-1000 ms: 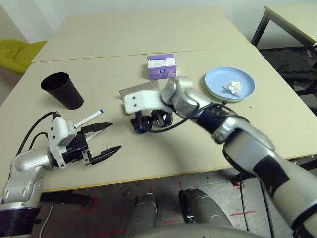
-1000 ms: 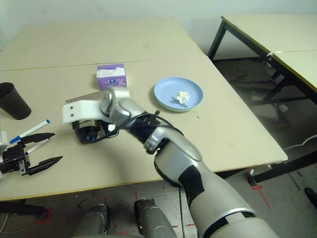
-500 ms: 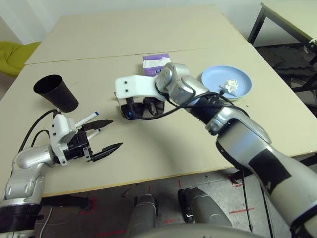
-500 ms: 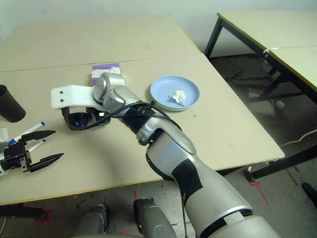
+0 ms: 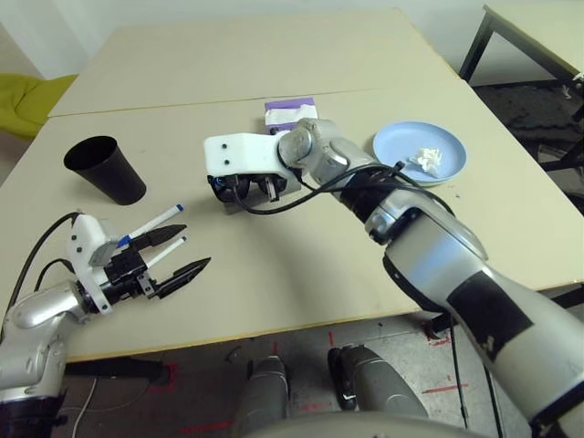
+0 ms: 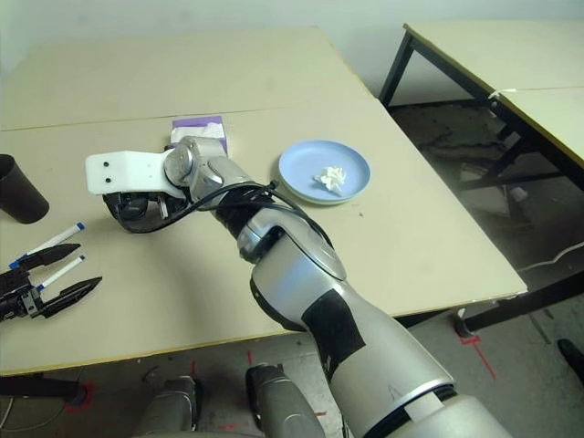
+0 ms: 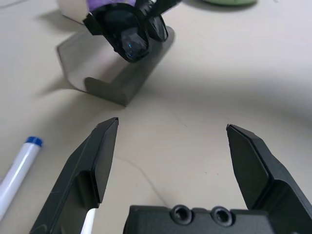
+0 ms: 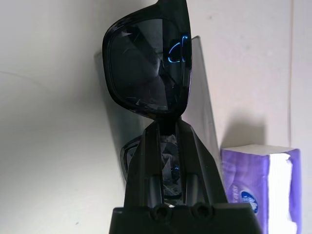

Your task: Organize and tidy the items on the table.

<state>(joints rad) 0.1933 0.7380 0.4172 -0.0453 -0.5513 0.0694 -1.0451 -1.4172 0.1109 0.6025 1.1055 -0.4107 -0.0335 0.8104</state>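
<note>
Right tool (image 8: 168, 127) clamping black sunglasses (image 8: 148, 68) above grey case (image 7: 119, 73), left tool (image 7: 170, 151) hanging spread apart beside markers (image 5: 151, 222), purple tissue box (image 8: 261, 183) logo unreadable.

left end effector (image 7: 170, 146): fingers spread wide, low near the robot | right end effector (image 8: 168, 131): pinched shut, arm stretched forward-left

One black cup (image 5: 105, 168), two markers (image 5: 151, 224), one sunglasses (image 7: 127, 35), one glasses case (image 7: 122, 68), one tissue box (image 8: 261, 184), two stacked plates (image 5: 447, 164), one crumpled tissue (image 5: 424, 158).

Even, soft indoor light; faint shadows, sharp focus throughout.
</note>
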